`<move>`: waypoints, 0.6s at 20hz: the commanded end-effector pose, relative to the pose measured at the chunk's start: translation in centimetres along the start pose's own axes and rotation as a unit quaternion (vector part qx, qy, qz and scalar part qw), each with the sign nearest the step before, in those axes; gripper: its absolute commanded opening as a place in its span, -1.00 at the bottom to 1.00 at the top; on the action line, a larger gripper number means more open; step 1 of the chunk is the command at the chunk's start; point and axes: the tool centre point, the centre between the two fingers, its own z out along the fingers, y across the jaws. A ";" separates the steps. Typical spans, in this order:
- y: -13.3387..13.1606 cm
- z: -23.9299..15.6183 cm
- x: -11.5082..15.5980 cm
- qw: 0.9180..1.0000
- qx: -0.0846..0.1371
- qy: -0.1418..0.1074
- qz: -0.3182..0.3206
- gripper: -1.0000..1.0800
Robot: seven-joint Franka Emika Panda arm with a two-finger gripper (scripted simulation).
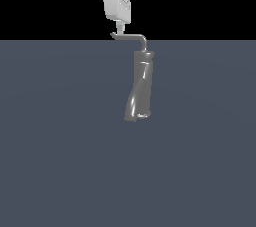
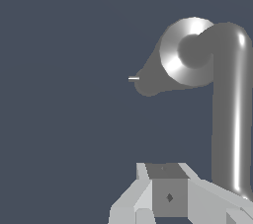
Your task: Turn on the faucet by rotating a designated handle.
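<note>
A: Where does the handle (image 1: 129, 36) sit relative to your gripper (image 1: 119, 25)?

B: Directly beside it. In the exterior view the fingertips meet the rod near its upturned tip, while the faucet (image 1: 140, 86) stands lower and off toward the exterior view's right. In the wrist view the rod (image 2: 232, 109) runs along one side of the fingers (image 2: 217, 198), so you are at its side, not centred over it.

A: Is the gripper open or closed?

B: You cannot tell. The exterior view shows the fingers as one narrow stub; the wrist view shows only their bases. No gap is visible, and nothing is seen clamped.

A: What could go wrong from here?

B: The rod is thin and glossy. If your fingers touch only its upturned tip, a sideways push may slide off the end and the handle will not rotate. If you press downward instead of sweeping around the body, the lever likely resists and the arm stalls. A sweep on too wide an arc loses contact midway.
</note>
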 end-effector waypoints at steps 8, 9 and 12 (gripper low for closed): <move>0.0 0.3 -0.2 1.000 0.001 0.002 0.007 -1.00; 0.2 0.3 -0.2 1.000 0.001 0.002 0.007 -1.00; 0.9 0.3 -0.2 1.000 0.001 0.002 0.007 -1.00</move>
